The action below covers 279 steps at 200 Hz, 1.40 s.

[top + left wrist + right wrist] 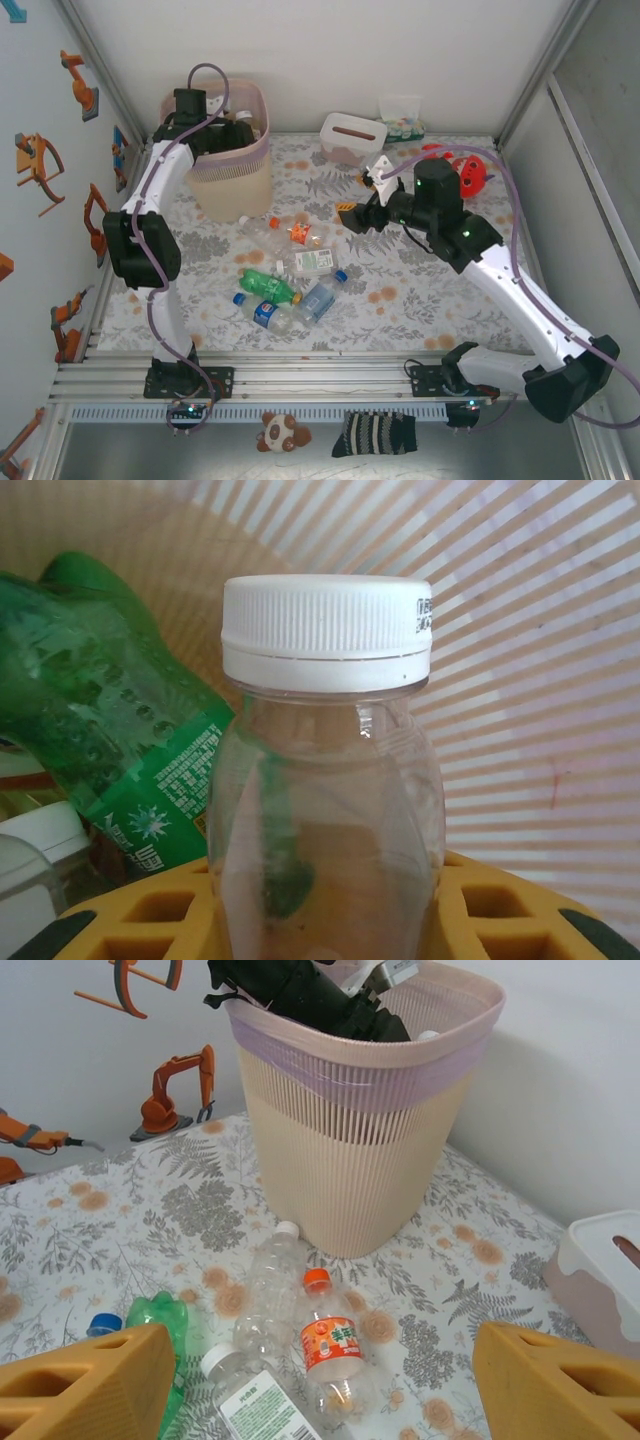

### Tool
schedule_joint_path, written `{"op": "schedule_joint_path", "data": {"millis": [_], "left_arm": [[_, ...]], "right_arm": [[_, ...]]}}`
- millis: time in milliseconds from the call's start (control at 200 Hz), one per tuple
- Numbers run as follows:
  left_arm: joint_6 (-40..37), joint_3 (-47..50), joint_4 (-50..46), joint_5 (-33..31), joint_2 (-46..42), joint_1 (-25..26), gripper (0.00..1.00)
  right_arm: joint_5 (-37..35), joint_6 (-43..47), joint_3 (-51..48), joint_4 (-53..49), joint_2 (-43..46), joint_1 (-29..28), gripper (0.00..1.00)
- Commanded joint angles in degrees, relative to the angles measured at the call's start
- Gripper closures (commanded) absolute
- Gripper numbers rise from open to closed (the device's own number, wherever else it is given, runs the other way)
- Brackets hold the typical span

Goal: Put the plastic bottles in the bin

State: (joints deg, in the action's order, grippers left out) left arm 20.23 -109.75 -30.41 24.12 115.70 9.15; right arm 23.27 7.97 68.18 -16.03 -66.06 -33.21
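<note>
My left gripper (325, 920) is down inside the beige bin (235, 195), opening around an upright clear bottle with a white cap (325, 780). Beside it in the bin lies a green bottle (110, 730). Several more plastic bottles lie loose on the table in front of the bin, among them a green one (265, 285) and blue-labelled ones (318, 298). My right gripper (320, 1380) hangs open above an orange-labelled bottle (335, 1345), a clear white-capped bottle (268, 1295) and a white-labelled bottle (250, 1405). It faces the bin (350, 1160) and holds nothing.
A white tissue box (352, 135) stands at the back, right of the bin. The red plush toy (460, 170) lies at the back right behind my right arm. The left arm (300, 990) reaches over the bin's pink-lined rim. Walls close in the table's left, back and right.
</note>
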Motion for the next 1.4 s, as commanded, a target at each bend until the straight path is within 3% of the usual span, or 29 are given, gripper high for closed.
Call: {"op": "schedule_joint_path", "data": {"millis": [0, 315, 581, 1051, 1392], "left_arm": [[0.6, 0.69, -2.75, -0.37, 3.25, -0.53, 0.6], [1.13, 0.77, -1.79, -1.21, 1.15, -1.06, 0.44], [0.89, 0.64, -1.01, -2.12, -5.37, -1.3, 0.37], [1.6, 8.23, 3.5, 0.2, -15.49, -0.94, 0.37], [-1.03, 16.62, 6.9, 7.26, -25.7, -0.36, 0.4]], "right_arm": [[-0.94, 0.11, -0.25, 0.5, 1.46, -0.36, 0.23], [-1.47, 0.29, 0.46, -0.4, 1.95, -0.31, 0.23], [-1.3, -0.64, -0.66, -0.67, 2.07, -0.39, 0.23], [-1.55, -1.88, -2.35, -2.17, 4.25, -0.8, 0.23], [-1.12, -3.04, -3.94, -4.45, 3.58, -1.63, 0.24]]}}
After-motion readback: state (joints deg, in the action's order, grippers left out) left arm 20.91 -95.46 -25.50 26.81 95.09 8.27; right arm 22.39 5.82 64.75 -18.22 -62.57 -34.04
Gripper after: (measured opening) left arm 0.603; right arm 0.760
